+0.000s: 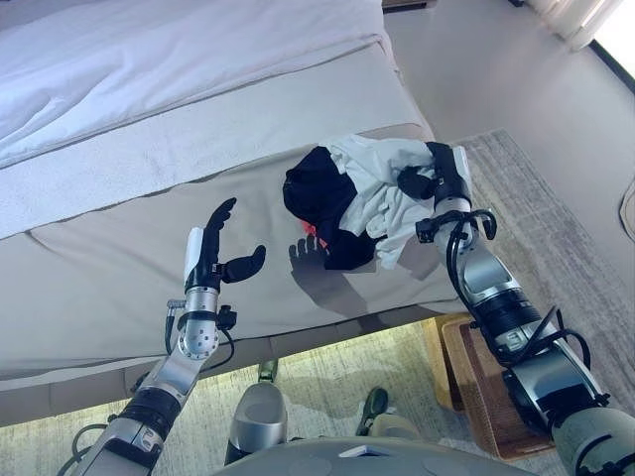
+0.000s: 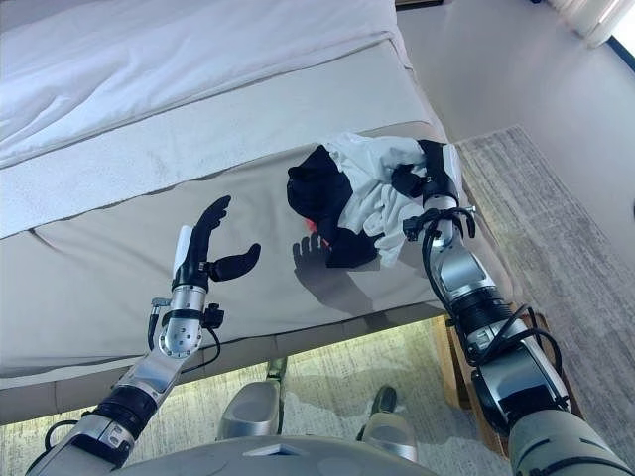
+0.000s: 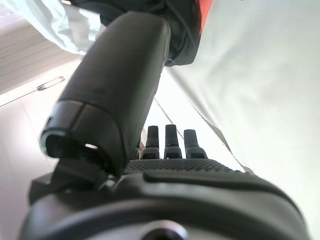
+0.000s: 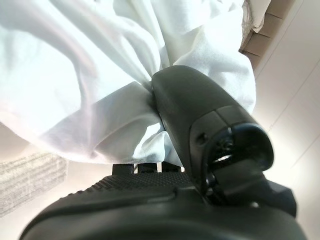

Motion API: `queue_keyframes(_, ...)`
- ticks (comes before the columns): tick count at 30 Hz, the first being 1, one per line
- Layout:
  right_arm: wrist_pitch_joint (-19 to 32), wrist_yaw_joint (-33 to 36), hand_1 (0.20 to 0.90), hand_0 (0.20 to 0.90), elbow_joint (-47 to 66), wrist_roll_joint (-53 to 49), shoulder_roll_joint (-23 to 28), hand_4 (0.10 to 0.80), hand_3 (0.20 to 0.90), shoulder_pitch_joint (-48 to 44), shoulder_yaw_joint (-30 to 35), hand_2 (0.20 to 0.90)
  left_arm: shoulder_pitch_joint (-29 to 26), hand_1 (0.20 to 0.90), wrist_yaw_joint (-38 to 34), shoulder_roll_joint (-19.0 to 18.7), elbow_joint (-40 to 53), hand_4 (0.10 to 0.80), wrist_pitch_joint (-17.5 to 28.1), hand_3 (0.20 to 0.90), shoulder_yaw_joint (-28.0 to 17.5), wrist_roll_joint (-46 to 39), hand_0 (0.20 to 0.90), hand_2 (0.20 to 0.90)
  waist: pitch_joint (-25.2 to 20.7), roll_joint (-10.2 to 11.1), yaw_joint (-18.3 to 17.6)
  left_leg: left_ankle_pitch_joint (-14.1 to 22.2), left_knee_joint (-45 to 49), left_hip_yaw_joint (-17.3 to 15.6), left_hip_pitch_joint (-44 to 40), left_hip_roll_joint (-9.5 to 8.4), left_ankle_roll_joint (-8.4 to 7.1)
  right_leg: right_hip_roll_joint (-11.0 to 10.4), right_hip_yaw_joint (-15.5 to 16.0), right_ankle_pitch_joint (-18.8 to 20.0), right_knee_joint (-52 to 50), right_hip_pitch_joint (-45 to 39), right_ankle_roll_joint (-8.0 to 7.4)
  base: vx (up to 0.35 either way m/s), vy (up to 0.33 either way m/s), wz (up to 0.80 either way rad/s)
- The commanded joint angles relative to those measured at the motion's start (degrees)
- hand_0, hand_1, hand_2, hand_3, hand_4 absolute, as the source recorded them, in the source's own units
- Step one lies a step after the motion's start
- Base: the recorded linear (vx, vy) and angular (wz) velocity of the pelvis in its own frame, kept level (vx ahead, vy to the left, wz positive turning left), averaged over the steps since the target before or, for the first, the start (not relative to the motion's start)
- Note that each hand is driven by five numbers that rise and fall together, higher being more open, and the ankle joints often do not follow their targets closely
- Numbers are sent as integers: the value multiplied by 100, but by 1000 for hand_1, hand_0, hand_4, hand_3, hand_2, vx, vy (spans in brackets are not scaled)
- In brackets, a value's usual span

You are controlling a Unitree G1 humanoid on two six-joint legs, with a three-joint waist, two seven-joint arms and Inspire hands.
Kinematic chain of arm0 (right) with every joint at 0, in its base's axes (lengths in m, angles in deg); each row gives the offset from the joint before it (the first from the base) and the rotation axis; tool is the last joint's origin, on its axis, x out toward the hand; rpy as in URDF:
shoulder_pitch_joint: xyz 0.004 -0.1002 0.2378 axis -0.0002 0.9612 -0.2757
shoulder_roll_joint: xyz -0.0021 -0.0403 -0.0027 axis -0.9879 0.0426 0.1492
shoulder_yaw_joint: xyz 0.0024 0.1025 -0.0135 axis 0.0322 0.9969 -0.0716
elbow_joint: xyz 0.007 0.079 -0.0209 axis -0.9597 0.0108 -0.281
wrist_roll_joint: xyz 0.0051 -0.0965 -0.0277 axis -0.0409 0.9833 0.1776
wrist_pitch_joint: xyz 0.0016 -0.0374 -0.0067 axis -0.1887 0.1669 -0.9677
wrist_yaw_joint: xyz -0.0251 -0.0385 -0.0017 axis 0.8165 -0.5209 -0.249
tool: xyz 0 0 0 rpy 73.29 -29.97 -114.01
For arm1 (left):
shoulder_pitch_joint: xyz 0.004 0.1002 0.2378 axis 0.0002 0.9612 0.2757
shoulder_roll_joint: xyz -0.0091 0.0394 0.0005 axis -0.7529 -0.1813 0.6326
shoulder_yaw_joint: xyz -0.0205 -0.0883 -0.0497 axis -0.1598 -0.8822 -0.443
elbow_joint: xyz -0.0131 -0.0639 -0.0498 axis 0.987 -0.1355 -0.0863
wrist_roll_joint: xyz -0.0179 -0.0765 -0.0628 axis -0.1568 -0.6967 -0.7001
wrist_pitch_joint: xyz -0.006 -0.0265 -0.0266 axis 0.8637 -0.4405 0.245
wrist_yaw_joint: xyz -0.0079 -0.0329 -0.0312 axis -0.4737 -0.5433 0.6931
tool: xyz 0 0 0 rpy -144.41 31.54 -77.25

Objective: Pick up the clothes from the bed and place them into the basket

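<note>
— Where are the clothes?

— The clothes [image 1: 362, 198] are bunched in one bundle of white and black cloth, with a small patch of red showing underneath, lifted only partly off the bed [image 1: 119, 248] near its right-hand corner at the foot edge. Their shadow falls on the beige cover directly below.

— What has hold of them?

— The right hand [image 1: 432, 178]. Its thumb and fingers are curled into the white cloth at the bundle's right side; the right wrist view shows the thumb pressed into a gathered fold of white fabric [image 4: 100, 90], pinching it tight. The black part lies on the bed on the far side from the hand.

— And the left hand?

— The left hand [image 1: 216, 253] is raised above the bed's foot edge, well to the left of the bundle and apart from it. Its fingers are straight and pointing up, the thumb spread out sideways toward the clothes. It holds nothing and touches nothing.

— Can you see the basket?

— Only part of it. A woven brown basket [image 1: 476, 387] sits on the floor beside the bed's right corner, below the right forearm, which covers much of it. I cannot tell what, if anything, lies inside.

— Anything else around?

— A white duvet [image 1: 149, 59] covers the far part of the bed, and a grey rug [image 1: 556, 228] lies on the floor to the right.
</note>
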State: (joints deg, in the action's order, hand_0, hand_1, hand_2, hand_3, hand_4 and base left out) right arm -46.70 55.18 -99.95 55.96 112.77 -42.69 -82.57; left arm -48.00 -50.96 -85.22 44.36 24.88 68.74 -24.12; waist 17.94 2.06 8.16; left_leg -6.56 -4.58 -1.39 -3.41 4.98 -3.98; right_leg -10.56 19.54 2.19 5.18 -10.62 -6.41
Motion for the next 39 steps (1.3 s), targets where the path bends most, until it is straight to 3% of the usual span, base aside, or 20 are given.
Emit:
queue_keyframes(1, 816, 68, 655, 655, -178, -87, 250, 515, 615, -587, -95, 655, -258, 900, -107, 23, -72, 800, 476, 900, 82, 55, 900, 900, -1068, 7, 75, 801, -42, -327, -139, -149, 275, 5, -160, -371, -537, 260, 139, 0, 0, 0)
queue_keyframes(3, 832, 69, 858, 858, -204, -131, 231, 751, 851, -591, -126, 858, -249, 900, -94, 11, -71, 800, 475, 900, 74, 51, 900, 900, -1056, 9, 99, 793, -42, -304, -125, -152, 274, 4, -141, -379, -538, 249, 140, 0, 0, 0)
queue_keyframes(4, 845, 46, 900, 900, -217, -142, 214, 800, 900, -587, -137, 900, -241, 900, -97, 13, -77, 800, 485, 900, 68, 69, 900, 900, -1046, 14, 108, 789, -42, -291, -116, -154, 274, 5, -137, -380, -541, 251, 140, 0, 0, 0)
queue_keyframes(6, 825, 73, 900, 900, -219, -161, 170, 800, 900, -600, -199, 900, -238, 900, -99, 1, -71, 800, 487, 900, 68, 66, 900, 900, -1027, 16, 136, 773, -42, -265, -90, -159, 274, 5, -123, -385, -547, 259, 143, 0, 0, 0)
queue_keyframes(8, 824, 107, 547, 547, -233, -149, 136, 388, 488, -613, -228, 547, -238, 900, -102, 4, -69, 800, 476, 900, 65, 73, 900, 900, -1010, 18, 150, 766, -42, -253, -82, -160, 275, 6, -109, -383, -549, 264, 146, 0, 0, 0)
queue_keyframes(10, 827, 94, 521, 521, -237, -147, 132, 358, 458, -616, -228, 521, -233, 900, -101, 4, -71, 800, 480, 900, 59, 74, 900, 900, -1007, 20, 152, 767, -42, -254, -82, -159, 273, 7, -108, -384, -545, 260, 147, 0, 0, 0)
queue_keyframes(11, 797, 82, 422, 422, -225, -131, 110, 243, 343, -616, -254, 422, -200, 900, -82, -9, -26, 800, 479, 900, 47, 84, 900, 900, -996, 24, 172, 757, -42, -246, -69, -156, 269, 7, -94, -379, -533, 253, 147, 0, 0, 0)
queue_keyframes(12, 791, 76, 396, 396, -228, -132, 111, 213, 313, -618, -260, 396, -195, 900, -84, -9, -25, 800, 483, 900, 49, 85, 900, 900, -996, 25, 174, 753, -42, -246, -66, -155, 268, 7, -93, -376, -530, 253, 146, 0, 0, 0)
queue_keyframes(13, 796, 73, 382, 382, -223, -142, 120, 196, 296, -608, -274, 382, -188, 900, -90, -13, -22, 800, 490, 900, 48, 85, 900, 900, -992, 24, 174, 751, -42, -245, -64, -155, 267, 9, -91, -376, -527, 251, 146, 0, 0, 0)
queue_keyframes(16, 787, 58, 418, 418, -238, -208, 150, 237, 337, -624, -277, 418, -192, 900, -63, -32, 2, 800, 472, 900, 32, 80, 900, 900, -990, 32, 180, 750, -42, -248, -61, -150, 263, 8, -83, -376, -526, 250, 145, 0, 0, 0)
queue_keyframes(18, 794, 46, 495, 495, -226, -230, 173, 328, 428, -607, -268, 495, -188, 900, -56, -40, 6, 800, 470, 900, 22, 78, 900, 900, -992, 36, 173, 752, -42, -253, -62, -148, 262, 9, -84, -376, -522, 248, 144, 0, 0, 0)
queue_keyframes(20, 788, 29, 535, 535, -214, -244, 177, 375, 475, -583, -249, 535, -175, 900, -20, -38, 4, 800, 479, 900, 0, 91, 900, 900, -998, 37, 170, 747, -42, -255, -65, -148, 259, 11, -84, -370, -507, 235, 144, 0, 0, 0)
queue_keyframes(21, 792, 21, 455, 455, -216, -239, 182, 281, 381, -580, -254, 455, -169, 900, -19, -45, 8, 800, 483, 900, 12, 90, 900, 900, -1000, 37, 169, 746, -42, -262, -65, -147, 256, 12, -80, -368, -498, 226, 143, 0, 0, 0)
queue_keyframes(22, 795, 25, 300, 300, -229, -229, 184, 100, 200, -584, -261, 300, -175, 900, -27, -46, -1, 800, 488, 900, 25, 91, 900, 900, -1000, 36, 166, 745, -42, -268, -65, -145, 253, 10, -80, -365, -495, 223, 142, 0, 0, 0)
queue_keyframes(39, 895, 390, 300, 300, 41, -69, 420, 100, 200, -730, -61, 300, -201, 900, -70, -54, -46, 800, 463, 900, 17, 56, 900, 900, -1023, 19, 55, 760, -42, -384, -74, -105, 229, 18, -144, -317, -423, 254, 134, -1, 0, 0)
